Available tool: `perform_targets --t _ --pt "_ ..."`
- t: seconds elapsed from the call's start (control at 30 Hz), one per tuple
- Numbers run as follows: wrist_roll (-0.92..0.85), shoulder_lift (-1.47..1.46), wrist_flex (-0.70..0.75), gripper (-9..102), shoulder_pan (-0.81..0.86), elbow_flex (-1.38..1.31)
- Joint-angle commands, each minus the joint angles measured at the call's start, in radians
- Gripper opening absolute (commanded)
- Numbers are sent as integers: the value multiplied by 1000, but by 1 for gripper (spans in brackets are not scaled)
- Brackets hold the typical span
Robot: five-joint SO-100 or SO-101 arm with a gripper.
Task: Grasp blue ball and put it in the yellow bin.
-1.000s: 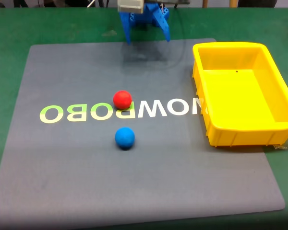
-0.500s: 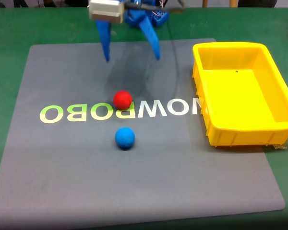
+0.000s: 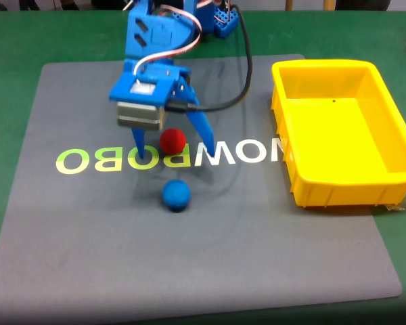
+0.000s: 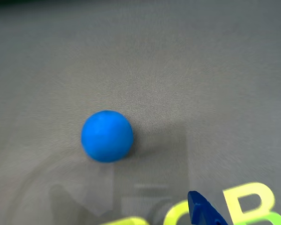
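The gripper (image 3: 176, 158) is hanging over the mat (image 3: 88, 237) with its jaws spread wide, seemingly so they can straddle the blue ball (image 3: 176, 194), which is sitting free just in front of the fingertips. The arm (image 3: 155, 47) is reaching forward and tipping downward, framing the red ball (image 3: 172, 140) between its fingers. The bin (image 3: 325, 68) is sitting empty, well apart.

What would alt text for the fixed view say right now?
A blue robot arm's open gripper hangs over a grey mat, its fingers straddling a red ball, with a blue ball lying just in front. An empty yellow bin sits at the mat's right edge.
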Motion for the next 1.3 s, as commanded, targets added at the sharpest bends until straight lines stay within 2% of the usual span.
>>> perform_targets --t 0.0,0.5,1.0,1.13,1.27 --pt "-5 -51 -34 44 9 -138" --pt "-14 -308 0 40 -43 -414" --pt "-28 -391 -3 32 -58 -469" --pt "-21 -422 3 26 -61 -509" --pt "-32 -431 5 6 -66 -520"
